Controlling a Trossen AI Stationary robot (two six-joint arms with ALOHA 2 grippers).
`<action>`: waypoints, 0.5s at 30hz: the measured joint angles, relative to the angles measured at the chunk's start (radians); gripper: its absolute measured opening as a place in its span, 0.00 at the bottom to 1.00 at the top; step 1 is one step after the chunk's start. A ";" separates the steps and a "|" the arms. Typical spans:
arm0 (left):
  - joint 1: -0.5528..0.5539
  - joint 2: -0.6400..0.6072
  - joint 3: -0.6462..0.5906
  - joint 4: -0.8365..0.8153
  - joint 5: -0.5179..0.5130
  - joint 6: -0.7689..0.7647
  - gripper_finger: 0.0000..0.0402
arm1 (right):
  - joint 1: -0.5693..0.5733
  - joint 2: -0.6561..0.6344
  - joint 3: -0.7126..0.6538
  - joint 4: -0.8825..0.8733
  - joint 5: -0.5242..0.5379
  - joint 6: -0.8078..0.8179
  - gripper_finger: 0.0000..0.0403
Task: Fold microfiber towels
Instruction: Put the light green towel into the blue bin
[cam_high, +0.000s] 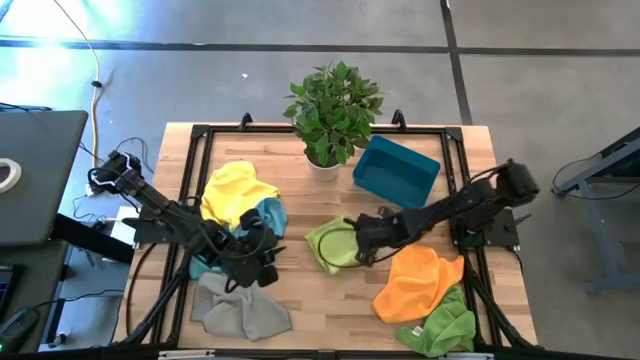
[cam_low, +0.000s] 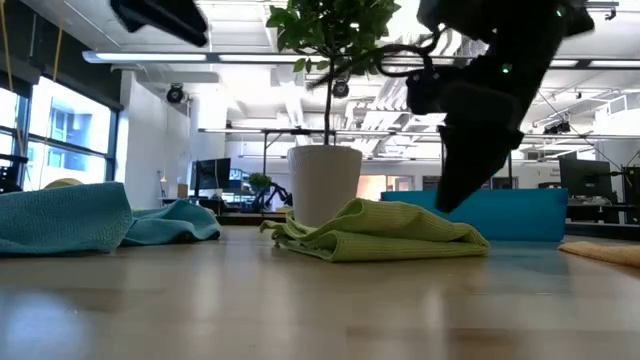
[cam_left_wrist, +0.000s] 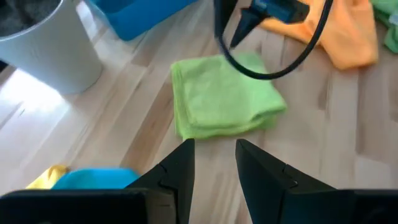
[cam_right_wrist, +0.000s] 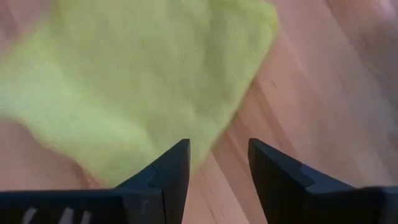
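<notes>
Wooden table holds a folded green towel; right end effector hangs open above it, holding nothing; left end effector is open and empty too.

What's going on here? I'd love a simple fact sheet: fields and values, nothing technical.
Job: folding small cloths
Cloth being worked: light green towel, folded, mid-table
Right pincer: open, just above that towel
Left pincer: open, empty, beside blue towel
Waiting cloths: yellow towel, grey towel, orange towel, dark green towel
Other items: potted plant, teal bin
</notes>
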 joint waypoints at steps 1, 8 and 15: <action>0.009 0.010 -0.002 -0.006 0.001 0.006 0.27 | -0.009 -0.017 -0.035 0.070 -0.001 0.014 0.39; 0.059 0.107 -0.002 0.008 0.034 0.051 0.27 | -0.062 -0.029 -0.189 0.321 -0.017 0.103 0.47; 0.104 0.199 -0.003 0.025 0.091 0.070 0.27 | -0.081 0.025 -0.200 0.454 -0.053 0.102 0.57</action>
